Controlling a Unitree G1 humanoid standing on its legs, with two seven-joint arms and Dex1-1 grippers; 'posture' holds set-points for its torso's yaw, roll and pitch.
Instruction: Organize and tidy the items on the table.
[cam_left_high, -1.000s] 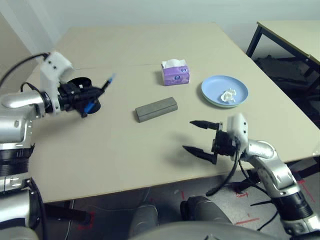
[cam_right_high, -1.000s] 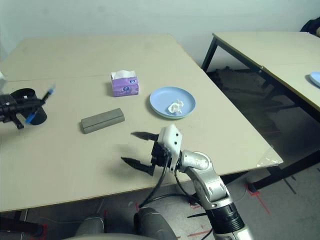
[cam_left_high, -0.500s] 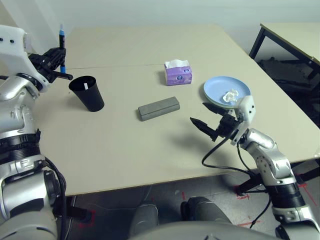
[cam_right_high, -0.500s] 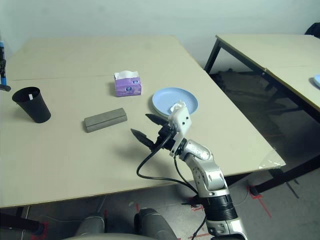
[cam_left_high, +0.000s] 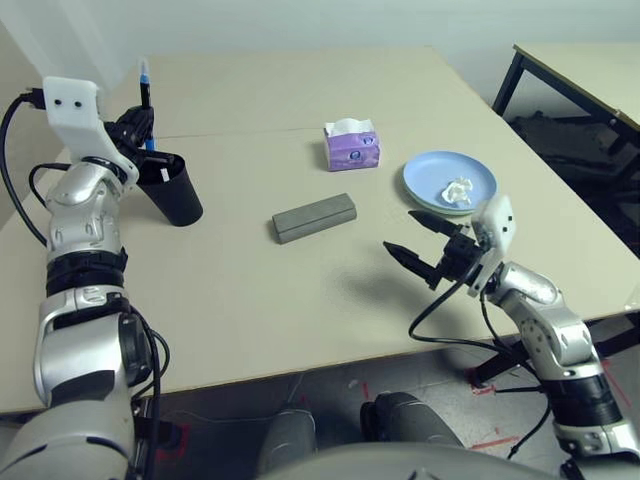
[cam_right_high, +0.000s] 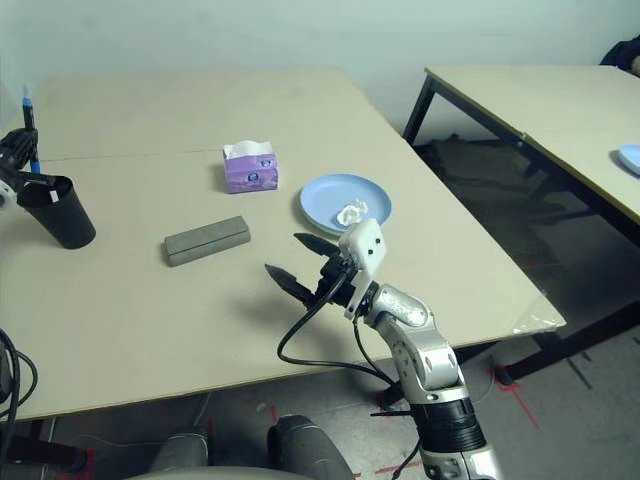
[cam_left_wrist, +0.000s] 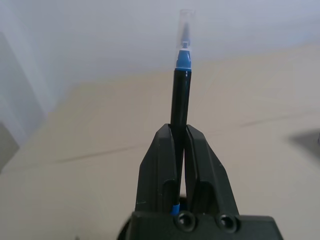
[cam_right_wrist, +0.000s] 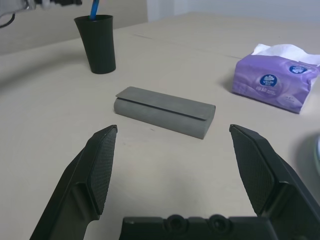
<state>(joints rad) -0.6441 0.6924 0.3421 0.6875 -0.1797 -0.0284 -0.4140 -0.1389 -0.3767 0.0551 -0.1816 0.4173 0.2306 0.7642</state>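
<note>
Your left hand (cam_left_wrist: 178, 150) is clamped on the pen (cam_left_wrist: 181, 90), light and slick, mid-barrel; right hand (cam_right_wrist: 175, 165) hangs released.

- left gripper (cam_left_high: 143, 133) holds a blue pen (cam_left_high: 145, 100) upright over the black cup (cam_left_high: 172, 187);
- right gripper (cam_left_high: 418, 244) spread wide near the blue plate (cam_left_high: 432, 178)
</note>
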